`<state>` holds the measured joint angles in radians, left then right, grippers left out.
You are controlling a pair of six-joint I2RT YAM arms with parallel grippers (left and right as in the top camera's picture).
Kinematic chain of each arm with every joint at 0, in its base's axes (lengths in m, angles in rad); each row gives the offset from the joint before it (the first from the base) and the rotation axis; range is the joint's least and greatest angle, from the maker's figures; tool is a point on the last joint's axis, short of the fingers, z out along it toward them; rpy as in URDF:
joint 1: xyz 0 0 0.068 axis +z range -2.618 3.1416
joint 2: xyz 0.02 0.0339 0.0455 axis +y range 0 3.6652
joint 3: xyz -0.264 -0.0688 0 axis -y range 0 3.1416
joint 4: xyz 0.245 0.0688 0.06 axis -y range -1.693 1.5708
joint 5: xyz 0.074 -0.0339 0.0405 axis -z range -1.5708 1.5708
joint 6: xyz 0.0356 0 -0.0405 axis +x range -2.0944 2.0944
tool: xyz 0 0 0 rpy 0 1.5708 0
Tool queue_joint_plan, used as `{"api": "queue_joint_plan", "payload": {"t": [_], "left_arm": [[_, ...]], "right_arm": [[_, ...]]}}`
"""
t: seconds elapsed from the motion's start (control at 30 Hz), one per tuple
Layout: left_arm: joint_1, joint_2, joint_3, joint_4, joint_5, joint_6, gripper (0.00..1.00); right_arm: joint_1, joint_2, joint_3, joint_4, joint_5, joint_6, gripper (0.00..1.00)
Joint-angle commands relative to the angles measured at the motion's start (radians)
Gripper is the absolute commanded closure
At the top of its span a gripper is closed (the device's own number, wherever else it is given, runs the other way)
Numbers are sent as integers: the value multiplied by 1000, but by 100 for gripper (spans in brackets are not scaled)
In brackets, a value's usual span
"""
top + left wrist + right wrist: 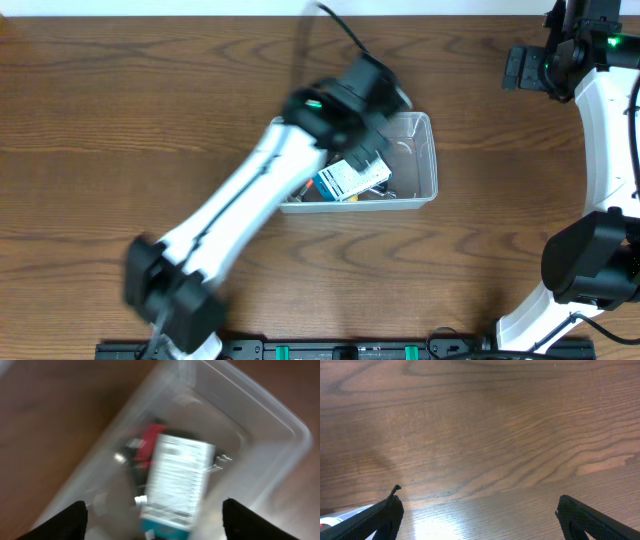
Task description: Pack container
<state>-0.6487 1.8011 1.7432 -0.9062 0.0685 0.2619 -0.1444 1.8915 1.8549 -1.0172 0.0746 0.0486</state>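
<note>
Directly beneath the left gripper point(156, 522), whose jaws stand wide and empty, sits the container point(282, 422), a blue-and-white box point(177, 480) lying inside. Well apart, the right gripper point(477, 515) gapes unladen over the table point(495, 435).

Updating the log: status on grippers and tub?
Left gripper open above tub, holding nothing. Box inside tub. Right gripper open over table. Nothing blocking.

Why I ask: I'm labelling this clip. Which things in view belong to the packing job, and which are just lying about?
Job: container; blue-and-white box lying inside it; red and black items by the box, too blurred to name; left gripper, open above them.
Not in use: right gripper, open, apart from the container; table.
</note>
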Motion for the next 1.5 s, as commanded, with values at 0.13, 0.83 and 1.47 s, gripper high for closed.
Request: {"api": "queue_joint_plan", "payload": {"t": [0.13,0.83,1.47], "left_arm": [[298,-204,32,6,-245,-237,24],[716,-224,32,-31,-235,-350,2],[716,-224,32,-31,-235,-350,2]], "right_arm": [[2,3,2,0,-4,6,1],[2,3,2,0,-4,6,1],[96,-209,-2,0,-3,6,1]]}}
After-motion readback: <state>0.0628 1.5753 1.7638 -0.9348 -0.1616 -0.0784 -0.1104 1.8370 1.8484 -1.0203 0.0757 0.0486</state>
